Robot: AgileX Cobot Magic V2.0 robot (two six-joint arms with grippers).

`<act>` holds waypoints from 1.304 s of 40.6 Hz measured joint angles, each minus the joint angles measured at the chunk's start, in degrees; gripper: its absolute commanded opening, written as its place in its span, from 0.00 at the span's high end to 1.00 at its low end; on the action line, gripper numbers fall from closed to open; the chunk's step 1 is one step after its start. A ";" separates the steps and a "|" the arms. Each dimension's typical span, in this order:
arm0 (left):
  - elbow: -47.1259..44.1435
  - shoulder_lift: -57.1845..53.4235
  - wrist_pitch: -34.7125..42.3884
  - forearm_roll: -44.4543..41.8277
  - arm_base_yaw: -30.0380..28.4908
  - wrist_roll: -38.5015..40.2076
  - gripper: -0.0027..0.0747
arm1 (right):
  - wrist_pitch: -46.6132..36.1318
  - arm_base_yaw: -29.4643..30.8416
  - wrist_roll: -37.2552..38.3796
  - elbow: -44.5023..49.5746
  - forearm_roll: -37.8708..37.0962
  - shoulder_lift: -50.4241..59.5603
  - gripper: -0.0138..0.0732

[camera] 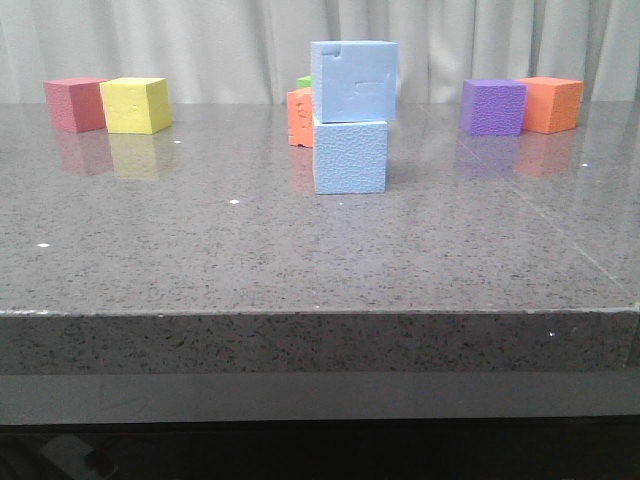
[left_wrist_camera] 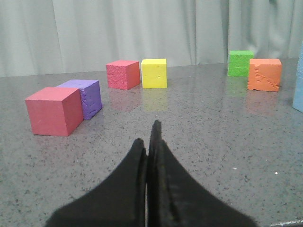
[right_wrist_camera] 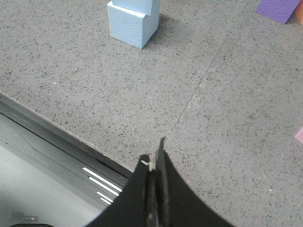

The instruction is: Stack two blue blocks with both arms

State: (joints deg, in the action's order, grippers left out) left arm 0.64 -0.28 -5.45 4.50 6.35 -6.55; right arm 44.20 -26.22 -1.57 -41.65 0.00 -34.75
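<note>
Two blue blocks [camera: 350, 120] stand stacked at the middle of the tabletop [camera: 200, 260], the notched one on top and set slightly to the right of the lower, so its right side overhangs a little. Judging from that, the stack is made and what is left is to keep both arms clear of it; any retreat should go away from the column, low and slow, since foam cubes tip at a light brush and the top one sits off-centre.

Neither arm shows in the front view. Seen from its own wrist, the left tool [left_wrist_camera: 150, 142] is clenched on nothing, fingers pressed together, near the tabletop's left side; only an edge of the blue column shows at that view's border, well apart from it. The right tool [right_wrist_camera: 156, 165] is likewise clenched and empty, over the near edge of the tabletop, with the stack well apart on the far side of bare stone
</note>
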 measured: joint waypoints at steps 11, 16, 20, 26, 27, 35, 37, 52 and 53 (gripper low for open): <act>-1.04 0.00 1.76 0.85 -1.52 0.00 0.99 | 0.00 0.00 0.00 0.00 0.00 0.00 0.99; -1.04 0.00 1.76 0.85 -3.16 0.00 0.99 | 0.00 0.00 0.00 0.00 0.00 0.00 0.99; -1.04 0.00 1.86 0.85 -3.30 0.00 0.99 | 0.00 0.00 0.00 0.00 0.00 0.00 0.99; -1.04 0.00 1.86 0.85 -3.30 0.00 0.99 | 0.00 0.00 0.00 0.00 0.00 0.00 0.99; -1.04 0.00 1.86 0.85 -3.30 0.00 0.99 | 0.00 0.00 0.00 0.00 0.00 0.00 0.99; -1.04 0.00 1.86 0.85 -3.30 0.00 0.99 | 0.00 0.00 0.00 0.00 0.00 0.00 0.99; -1.04 0.00 1.86 0.85 -3.30 0.00 0.99 | 0.00 0.00 0.00 0.00 0.00 0.00 0.99; -1.04 0.00 1.86 0.85 -3.30 0.00 0.99 | 0.00 0.27 0.00 0.00 -1.26 0.94 0.99; -1.04 0.00 1.86 0.85 -3.30 0.00 0.99 | 0.00 0.78 0.00 0.00 -1.80 1.45 0.99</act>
State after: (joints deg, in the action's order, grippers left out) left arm -0.39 -0.28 -3.58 5.36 3.05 -6.55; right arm 44.20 -25.44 -1.57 -41.65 -1.80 -33.30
